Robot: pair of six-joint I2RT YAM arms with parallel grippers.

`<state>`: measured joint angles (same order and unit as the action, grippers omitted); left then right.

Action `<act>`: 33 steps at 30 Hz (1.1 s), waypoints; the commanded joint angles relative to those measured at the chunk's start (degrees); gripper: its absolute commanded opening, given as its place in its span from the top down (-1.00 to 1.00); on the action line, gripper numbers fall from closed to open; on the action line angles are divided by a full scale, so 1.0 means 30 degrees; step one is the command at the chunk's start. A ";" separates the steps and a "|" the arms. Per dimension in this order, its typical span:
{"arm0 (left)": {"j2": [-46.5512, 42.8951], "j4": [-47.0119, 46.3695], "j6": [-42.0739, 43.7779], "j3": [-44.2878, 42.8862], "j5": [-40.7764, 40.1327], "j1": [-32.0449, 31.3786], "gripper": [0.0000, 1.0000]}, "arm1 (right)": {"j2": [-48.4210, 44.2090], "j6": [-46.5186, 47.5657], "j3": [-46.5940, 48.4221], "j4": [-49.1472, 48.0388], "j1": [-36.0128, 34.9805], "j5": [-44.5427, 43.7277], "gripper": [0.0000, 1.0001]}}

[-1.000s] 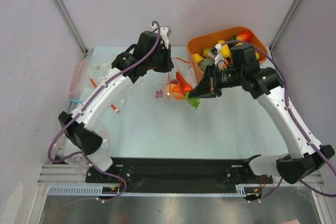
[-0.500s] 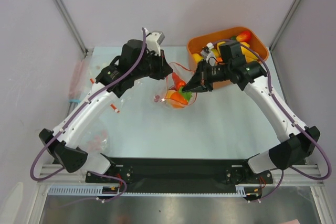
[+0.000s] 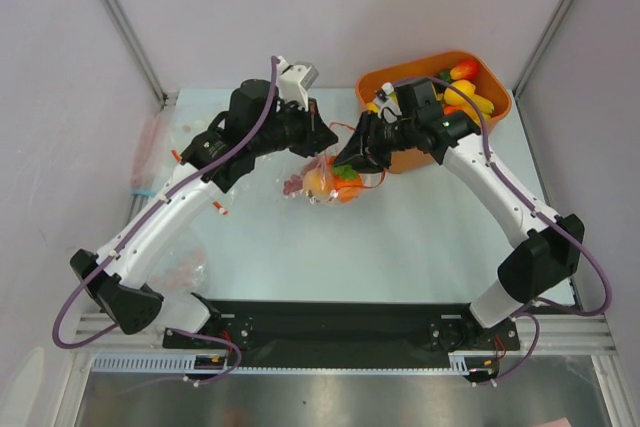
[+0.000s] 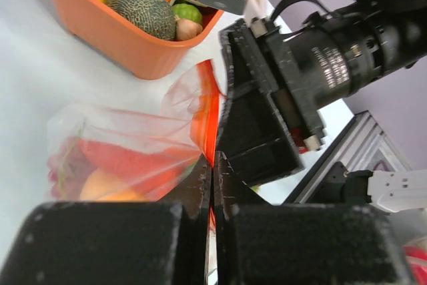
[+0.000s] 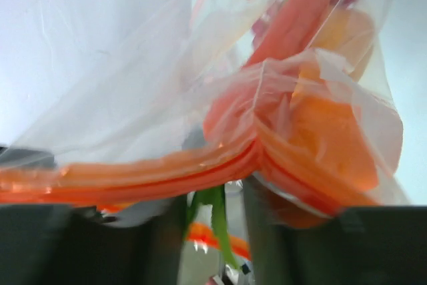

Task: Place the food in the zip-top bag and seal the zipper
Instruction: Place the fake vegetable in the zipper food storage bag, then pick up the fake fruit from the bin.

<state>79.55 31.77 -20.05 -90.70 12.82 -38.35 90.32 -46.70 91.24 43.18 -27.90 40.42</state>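
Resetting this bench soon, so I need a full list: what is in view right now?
bags: several, clear; one with red-orange zipper, mid-table between the grippers, others flat at the left
toy food in bag: several, orange, red, purple; exact count unclear
tub: one, orange, far right
toy food in tub: many, yellow, orange, green, red
zipper strip: one, red, on a flat bag at the left
scrap: one, blue, left edge
table: one, pale
left gripper: black, shut on the zipper
right gripper: black, open at the bag's mouth, green leaf between its jaws
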 commanded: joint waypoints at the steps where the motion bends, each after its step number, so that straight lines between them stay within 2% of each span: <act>1: -0.0296 -0.1421 -0.0756 -0.0149 0.0796 -0.0196 1.00 | 0.0215 0.0476 0.1400 -0.0302 -0.0513 -0.1520 0.03; 2: -0.0208 -0.1246 -0.0815 -0.0323 0.0534 -0.0196 0.99 | 0.0127 0.0565 0.1460 -0.0098 -0.0514 -0.1754 -0.07; 4: -0.0004 -0.0691 -0.0845 -0.0529 0.0328 -0.0196 0.99 | -0.0078 0.0857 0.1403 0.0021 -0.0514 -0.2282 -0.12; 12: 0.0788 0.1274 -0.1576 -0.1233 -0.1897 -0.0167 0.99 | -0.1745 0.1561 0.1080 0.0197 0.0128 -0.3658 -0.13; 20: 0.0408 0.1305 -0.1372 -0.0384 -0.2310 -0.0167 0.99 | -0.3243 0.2528 0.0874 -0.0038 0.4080 -0.3866 -0.12; 28: 0.0758 0.1597 -0.1313 -0.0383 -0.2340 -0.0108 0.99 | -0.0639 0.4780 0.3767 0.0050 0.6455 -0.6352 -0.17; 33: 0.0964 0.1920 -0.1226 -0.0823 -0.2105 0.0097 0.99 | 0.2816 0.6802 0.6700 0.0197 0.7161 -0.8843 -0.28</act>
<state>82.52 38.50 -23.75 -91.20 6.17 -38.44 94.63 -32.21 105.93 44.69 -7.55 20.21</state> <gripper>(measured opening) 0.009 0.631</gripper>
